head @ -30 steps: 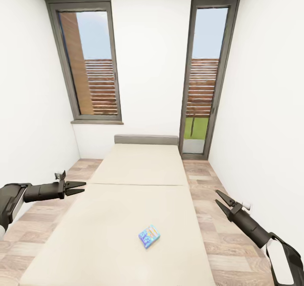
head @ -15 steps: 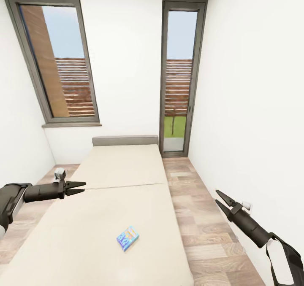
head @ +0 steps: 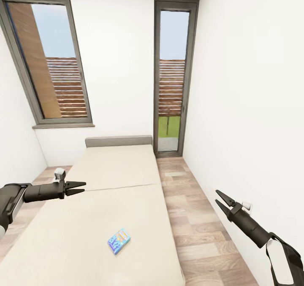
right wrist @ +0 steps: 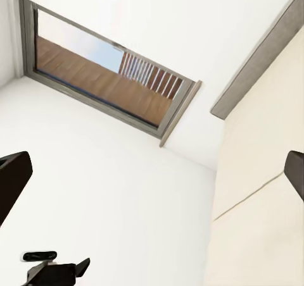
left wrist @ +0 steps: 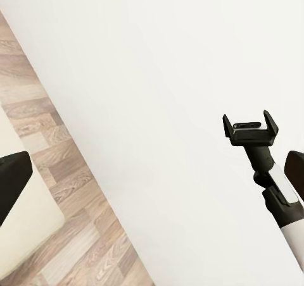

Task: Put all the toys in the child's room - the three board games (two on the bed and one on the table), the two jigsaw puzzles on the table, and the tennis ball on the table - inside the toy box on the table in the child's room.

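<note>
While both grippers — left (head: 81, 188) and right (head: 220, 200) — are being held empty, jaws parted, one small blue board game (head: 118, 241) is being left uncollected on the bed (head: 63, 235).

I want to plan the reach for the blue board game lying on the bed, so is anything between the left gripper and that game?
Nothing visible. The board game lies alone on the bare mattress of the bed. The left gripper, jaws open, hangs over the bed's left side with only open mattress between them.
</note>
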Available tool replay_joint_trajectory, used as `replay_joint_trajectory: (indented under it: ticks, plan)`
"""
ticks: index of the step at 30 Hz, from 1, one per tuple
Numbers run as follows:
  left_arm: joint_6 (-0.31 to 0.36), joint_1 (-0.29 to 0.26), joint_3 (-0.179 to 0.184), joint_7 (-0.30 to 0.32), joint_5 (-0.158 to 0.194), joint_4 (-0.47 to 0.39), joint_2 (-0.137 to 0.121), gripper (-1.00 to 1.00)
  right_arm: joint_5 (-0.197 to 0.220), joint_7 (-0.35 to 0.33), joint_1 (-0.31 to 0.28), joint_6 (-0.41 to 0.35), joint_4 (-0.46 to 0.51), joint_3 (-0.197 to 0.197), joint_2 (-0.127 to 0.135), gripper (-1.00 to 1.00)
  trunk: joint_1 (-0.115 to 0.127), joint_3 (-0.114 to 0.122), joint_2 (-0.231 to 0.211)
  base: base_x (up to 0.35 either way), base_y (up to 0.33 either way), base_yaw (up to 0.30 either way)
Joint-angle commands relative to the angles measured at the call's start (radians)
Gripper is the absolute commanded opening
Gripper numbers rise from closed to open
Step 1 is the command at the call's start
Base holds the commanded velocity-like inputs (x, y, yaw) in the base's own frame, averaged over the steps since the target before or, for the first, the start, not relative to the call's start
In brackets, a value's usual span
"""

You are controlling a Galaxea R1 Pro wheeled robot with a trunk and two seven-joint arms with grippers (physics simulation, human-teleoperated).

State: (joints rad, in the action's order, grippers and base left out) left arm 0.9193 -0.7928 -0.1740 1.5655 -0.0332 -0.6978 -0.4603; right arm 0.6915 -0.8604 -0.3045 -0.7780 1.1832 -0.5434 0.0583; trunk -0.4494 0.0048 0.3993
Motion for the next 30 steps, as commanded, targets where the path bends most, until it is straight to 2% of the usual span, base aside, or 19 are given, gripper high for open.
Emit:
replay_joint_trajectory:
  ticks: [1, 14, 30]
  plan:
    - [0.01, -0.001, -0.001, 0.005, -0.004, 0.0, 0.0, 1.0, 0.002, -0.002, 0.0, -0.005, -0.001, -0.001, 0.0, 1.0, -0.001, -0.001, 0.001, 0.113, -0.071, 0.044]
    - [0.01, 0.0, -0.001, 0.005, -0.004, 0.0, 0.001, 1.0, 0.002, -0.002, 0.0, -0.005, -0.001, -0.001, 0.0, 1.0, -0.001, -0.005, 0.001, 0.118, -0.027, 0.106]
    - [0.01, -0.001, -0.001, 0.005, -0.004, 0.0, 0.002, 1.0, 0.002, -0.002, 0.0, -0.003, 0.0, -0.002, 0.0, 1.0, -0.001, -0.006, 0.001, 0.123, -0.01, 0.011]
